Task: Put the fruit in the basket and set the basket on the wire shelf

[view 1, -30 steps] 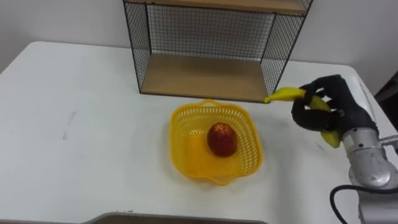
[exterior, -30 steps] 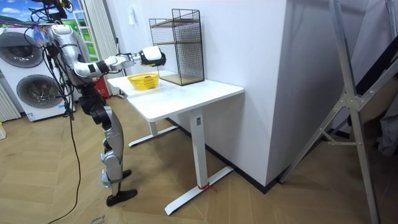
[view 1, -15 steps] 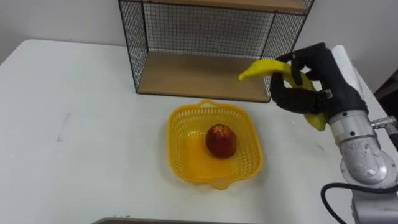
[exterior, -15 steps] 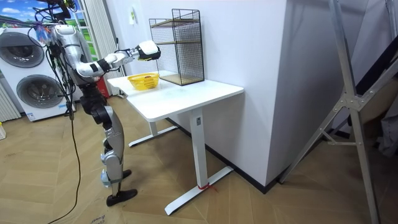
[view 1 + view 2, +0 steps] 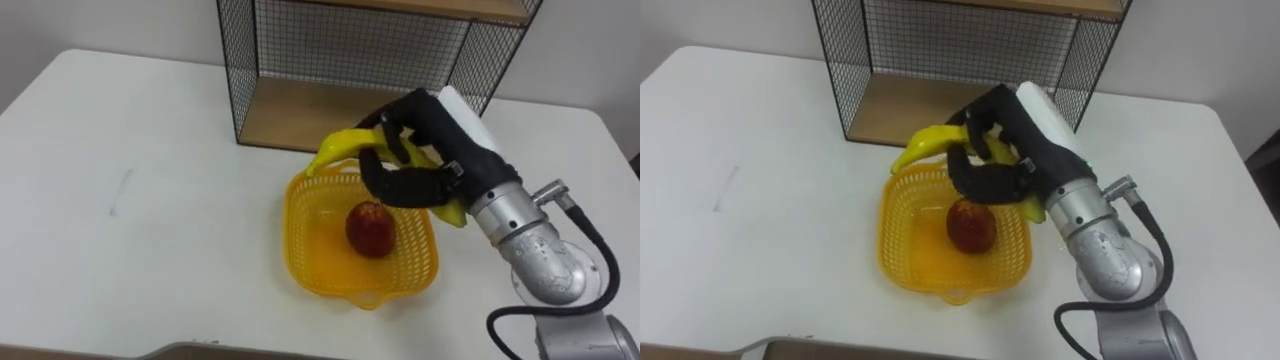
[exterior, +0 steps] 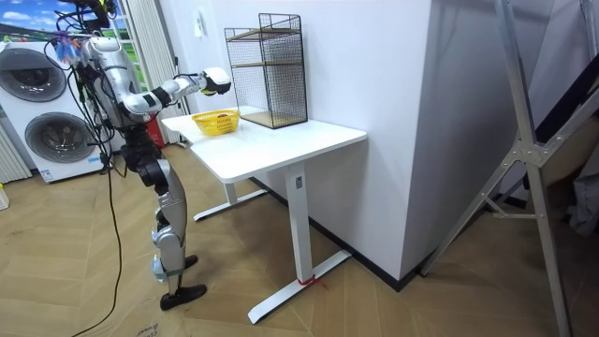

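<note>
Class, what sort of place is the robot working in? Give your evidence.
Probably a home laundry or utility room: washing machines stand behind the robot, with a white desk bearing a wire shelf.

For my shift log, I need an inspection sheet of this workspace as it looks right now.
Surface: white table, one faint mark.
Job's things: yellow basket in front of the wire shelf; red fruit inside; banana held above the basket's far rim.
Clutter: nothing seen.
Hands: right hand curled round the banana.
Cables: nothing seen beyond the robot's own.
Surroundings: washing machines behind the robot, wooden floor.
</note>
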{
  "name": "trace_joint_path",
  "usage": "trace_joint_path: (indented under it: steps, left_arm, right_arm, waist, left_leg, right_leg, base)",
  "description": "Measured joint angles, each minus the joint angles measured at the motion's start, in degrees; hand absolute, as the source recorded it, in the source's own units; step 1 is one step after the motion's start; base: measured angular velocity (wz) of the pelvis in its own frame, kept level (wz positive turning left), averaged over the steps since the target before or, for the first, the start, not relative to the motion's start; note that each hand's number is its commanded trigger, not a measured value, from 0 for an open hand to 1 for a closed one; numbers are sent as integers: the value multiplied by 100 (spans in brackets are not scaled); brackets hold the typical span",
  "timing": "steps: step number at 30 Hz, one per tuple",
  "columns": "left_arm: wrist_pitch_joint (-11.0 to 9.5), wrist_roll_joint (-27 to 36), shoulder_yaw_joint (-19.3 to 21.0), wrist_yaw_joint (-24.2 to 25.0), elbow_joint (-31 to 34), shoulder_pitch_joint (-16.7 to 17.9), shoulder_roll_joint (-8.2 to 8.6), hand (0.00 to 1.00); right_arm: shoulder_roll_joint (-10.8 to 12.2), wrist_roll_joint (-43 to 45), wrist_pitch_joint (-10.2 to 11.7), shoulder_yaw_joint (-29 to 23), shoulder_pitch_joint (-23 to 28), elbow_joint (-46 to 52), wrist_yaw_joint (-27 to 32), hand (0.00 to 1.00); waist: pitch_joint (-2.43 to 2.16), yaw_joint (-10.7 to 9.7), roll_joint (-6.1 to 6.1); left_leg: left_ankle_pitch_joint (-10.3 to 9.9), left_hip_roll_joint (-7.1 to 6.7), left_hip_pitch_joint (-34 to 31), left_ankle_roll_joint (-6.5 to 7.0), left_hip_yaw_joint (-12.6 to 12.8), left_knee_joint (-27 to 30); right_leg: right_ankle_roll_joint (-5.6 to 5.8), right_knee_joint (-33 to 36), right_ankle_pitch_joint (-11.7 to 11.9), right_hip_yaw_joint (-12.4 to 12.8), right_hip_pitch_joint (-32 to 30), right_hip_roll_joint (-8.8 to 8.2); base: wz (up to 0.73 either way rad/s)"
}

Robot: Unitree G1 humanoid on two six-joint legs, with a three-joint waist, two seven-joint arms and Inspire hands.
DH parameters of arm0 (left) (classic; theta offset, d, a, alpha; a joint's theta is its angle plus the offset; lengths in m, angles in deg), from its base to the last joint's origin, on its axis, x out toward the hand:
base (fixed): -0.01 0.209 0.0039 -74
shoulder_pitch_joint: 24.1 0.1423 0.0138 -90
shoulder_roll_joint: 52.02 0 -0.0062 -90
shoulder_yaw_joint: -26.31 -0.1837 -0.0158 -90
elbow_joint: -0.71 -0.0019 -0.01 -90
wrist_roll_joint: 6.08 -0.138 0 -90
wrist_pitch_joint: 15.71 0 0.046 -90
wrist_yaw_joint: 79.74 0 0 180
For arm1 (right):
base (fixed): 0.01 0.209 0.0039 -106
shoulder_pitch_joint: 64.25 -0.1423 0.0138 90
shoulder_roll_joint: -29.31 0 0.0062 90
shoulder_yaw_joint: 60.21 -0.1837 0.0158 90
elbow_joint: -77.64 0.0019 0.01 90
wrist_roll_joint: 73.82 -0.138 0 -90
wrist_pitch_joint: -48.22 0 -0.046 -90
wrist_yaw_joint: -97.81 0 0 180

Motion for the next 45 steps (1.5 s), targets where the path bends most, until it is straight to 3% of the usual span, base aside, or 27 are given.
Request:
trace_joint_path:
  steps: [11,29,40,45]
  left_arm:
    - [-5,5,-167,18,0,-57,-41,0]
    - [4,-1,-171,17,2,-124,-40,0]
    - [32,17,-151,-143,-434,-78,45,0]
    - [11,366,146,-358,-509,91,67,0]
  right_arm:
    - [-4,10,-58,280,1,-607,-284,0]
    - [-1,77,-58,304,13,-611,-303,0]
    - [73,-313,-56,167,34,-609,-153,0]
    - [75,-1450,-56,-206,208,-601,-89,0]
  waist:
    - [11,11,-49]
    - [4,-41,-40]
    - [-30,-175,44]
    - [-54,-177,68]
  left_leg:
    - [0,-9,14,0,-38,-1]
    - [0,-8,12,0,-31,3]
    - [0,-10,22,0,-46,24]
    - [4,-8,59,-4,-52,-3]
  right_leg:
    - [0,-1,0,-41,28,-5]
    - [0,0,0,-37,23,-6]
    - [0,-9,0,-58,61,-7]
    - [0,-12,0,-120,78,-11]
  base:
    - [0]
    - [0]
    - [1]
    - [0]
